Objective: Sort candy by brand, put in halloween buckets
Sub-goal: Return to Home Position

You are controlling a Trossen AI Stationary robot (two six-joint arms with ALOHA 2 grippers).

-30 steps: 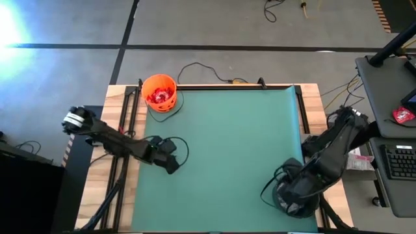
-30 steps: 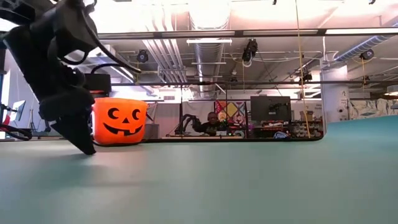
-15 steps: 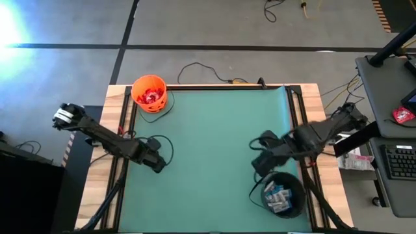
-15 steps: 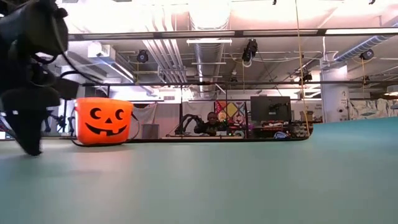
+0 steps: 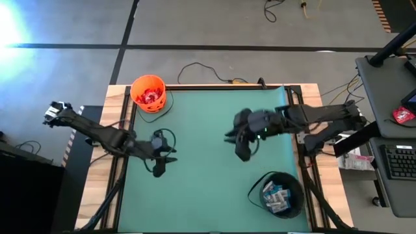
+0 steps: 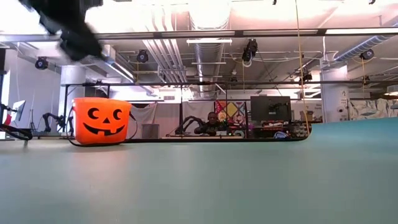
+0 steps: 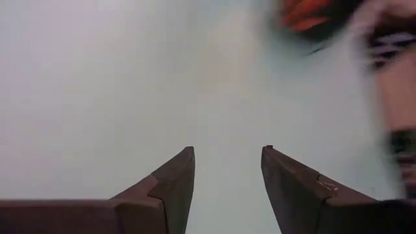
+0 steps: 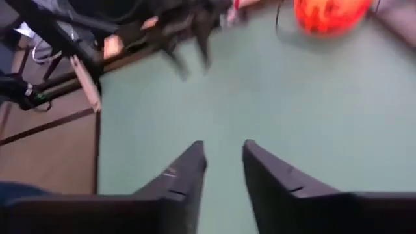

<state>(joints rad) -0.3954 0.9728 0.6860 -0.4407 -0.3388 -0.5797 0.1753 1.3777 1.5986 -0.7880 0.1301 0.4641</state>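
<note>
The orange bucket (image 5: 149, 93) with its jack-o'-lantern face (image 6: 101, 120) stands at the mat's far left corner and holds red candy (image 5: 151, 97). The black bucket (image 5: 290, 185) stands at the near right with blue-and-white bars (image 5: 275, 195) inside. My left gripper (image 5: 158, 170) is open and empty (image 7: 227, 153) over bare mat, at the left and nearer than the orange bucket. My right gripper (image 5: 242, 155) is open and empty (image 8: 224, 146) over the mat's middle, pointing toward the left arm (image 8: 188, 26) and the orange bucket (image 8: 331, 13).
The green mat (image 5: 208, 195) lies bare between the two arms. A black cable (image 5: 201, 68) runs behind the far edge. A desk with a keyboard (image 5: 400, 159) stands right of the table. A blurred dark arm (image 6: 68, 25) shows high in the low view; a person (image 6: 213, 121) sits far behind.
My right gripper has swung from over the black bucket at the near right up and across to the mat's middle, uncovering the bucket and the bars in it. My left gripper has lifted off the mat and out of the low view's lower part.
</note>
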